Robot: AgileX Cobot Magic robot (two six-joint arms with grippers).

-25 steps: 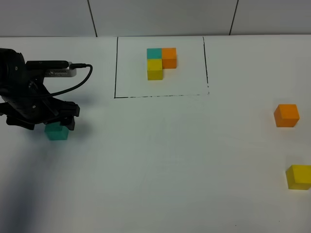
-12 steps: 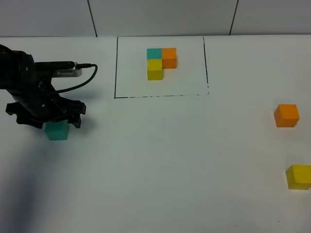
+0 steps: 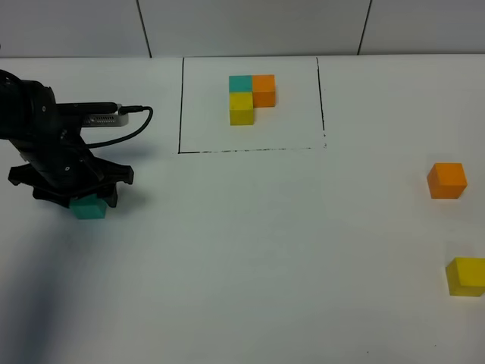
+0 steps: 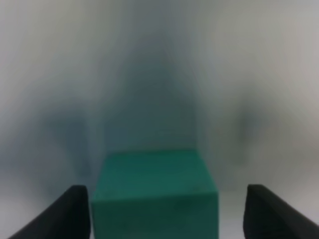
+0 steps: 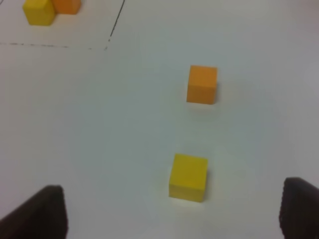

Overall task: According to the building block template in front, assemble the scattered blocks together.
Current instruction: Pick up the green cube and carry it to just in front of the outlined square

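Observation:
The teal block (image 3: 89, 207) (image 4: 154, 194) lies at the left of the table, and my left gripper (image 3: 83, 199) (image 4: 167, 214) is lowered over it. Its jaws straddle the block: one finger (image 4: 72, 211) sits at the block's side, the other finger (image 4: 269, 211) stands a gap away. The orange block (image 3: 446, 180) (image 5: 202, 84) and the yellow block (image 3: 464, 276) (image 5: 188, 177) lie far right. My right gripper (image 5: 174, 211) hovers open short of the yellow block, holding nothing. The building block template (image 3: 251, 98) (image 5: 50, 7), an L of teal, orange and yellow, sits at the back centre.
A thin black rectangle (image 3: 180, 106) frames the template. The left arm's cable (image 3: 129, 125) loops between the arm and that frame. The white table (image 3: 250, 250) runs to a tiled wall at the back.
The left gripper has come down over the teal block and its jaws have narrowed around it. The orange and yellow blocks have not moved.

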